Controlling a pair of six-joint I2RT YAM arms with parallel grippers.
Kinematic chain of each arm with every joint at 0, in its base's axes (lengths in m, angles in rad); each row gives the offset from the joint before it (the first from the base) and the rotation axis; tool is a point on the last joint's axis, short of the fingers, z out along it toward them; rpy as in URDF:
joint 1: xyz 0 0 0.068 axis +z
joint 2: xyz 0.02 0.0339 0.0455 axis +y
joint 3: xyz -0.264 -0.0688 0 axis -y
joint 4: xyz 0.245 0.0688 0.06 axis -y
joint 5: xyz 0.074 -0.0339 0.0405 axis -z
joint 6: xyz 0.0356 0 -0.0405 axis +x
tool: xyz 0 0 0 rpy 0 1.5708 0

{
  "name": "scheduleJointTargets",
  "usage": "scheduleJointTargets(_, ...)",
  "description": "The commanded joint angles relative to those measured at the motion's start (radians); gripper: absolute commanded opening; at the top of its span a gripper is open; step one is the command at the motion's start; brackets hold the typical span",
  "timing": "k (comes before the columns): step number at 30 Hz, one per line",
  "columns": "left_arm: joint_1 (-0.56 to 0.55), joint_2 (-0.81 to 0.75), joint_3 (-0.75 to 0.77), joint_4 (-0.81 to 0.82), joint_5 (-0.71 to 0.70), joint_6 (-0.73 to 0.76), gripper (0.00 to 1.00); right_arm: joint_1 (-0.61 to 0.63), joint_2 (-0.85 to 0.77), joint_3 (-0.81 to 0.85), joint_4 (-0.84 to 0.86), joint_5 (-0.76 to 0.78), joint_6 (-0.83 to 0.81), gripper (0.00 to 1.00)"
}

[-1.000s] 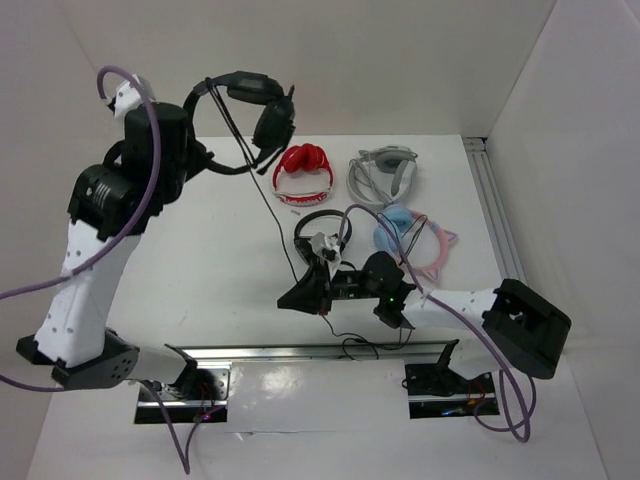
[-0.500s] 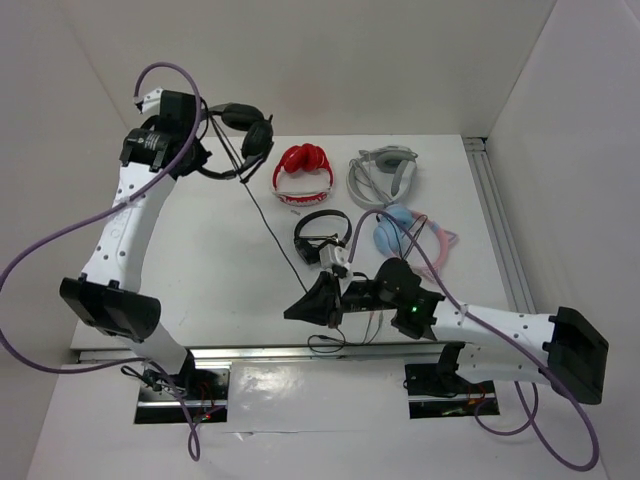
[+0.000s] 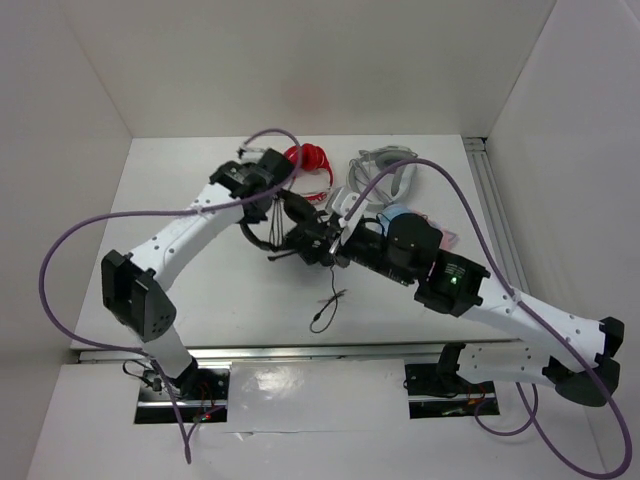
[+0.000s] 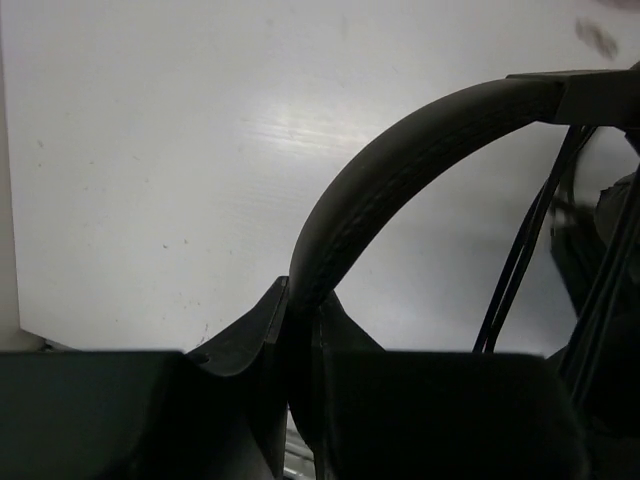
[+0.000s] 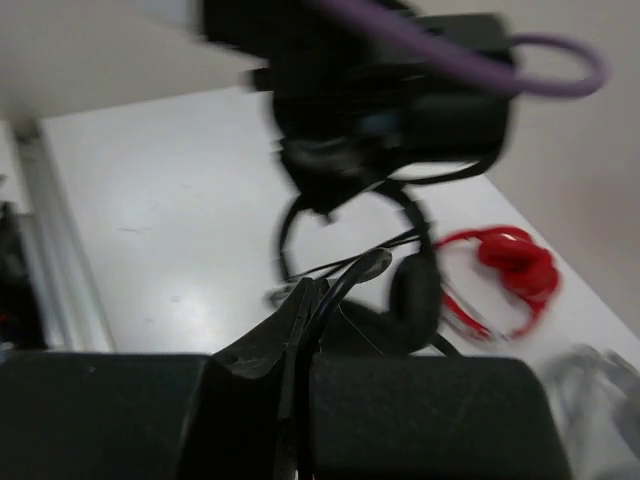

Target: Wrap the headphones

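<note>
Mid-wrap: my left pincer [image 4: 300, 335] pinches the headband [image 4: 400, 150], my right pincer [image 5: 298, 305] pinches the cable [image 5: 350, 272], which I should next loop round that headband.

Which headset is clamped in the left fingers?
The large black headphones, headband pinched by the left gripper; the red pair and grey pair lie untouched.

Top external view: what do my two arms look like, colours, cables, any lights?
Both arms have white links with black joint housings: left arm, right arm. A purple cable loops along each. A green light glows on the right arm's black joint. The grippers are black: left gripper, right gripper.
</note>
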Motion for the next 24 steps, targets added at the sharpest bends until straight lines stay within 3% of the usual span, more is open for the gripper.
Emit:
scheduleJointTargets(1,-0.127,-0.119,-0.122,-0.02,0.008,0.034,0.0,0.008,0.009,0.017,-0.112,0.348,-0.118,0.0)
scheduleJointTargets(4,-0.19,-0.202,-0.237,0.026,0.089,0.057,0.0,0.008,0.009,-0.055,-0.006,0.526,-0.17,0.0)
scheduleJointTargets(10,-0.371,-0.298,-0.267,-0.058,0.065,0.011,0.0,-0.028,0.009,-0.081,0.055,0.668,-0.212,0.0)
scheduleJointTargets(17,-0.567,-0.469,-0.253,-0.084,0.235,0.011,0.0,-0.234,-0.039,-0.117,0.14,0.477,-0.135,0.0)
scheduleJointTargets(24,-0.601,-0.644,-0.171,-0.093,0.312,0.011,0.0,-0.328,-0.004,-0.135,0.167,0.248,-0.054,0.02)
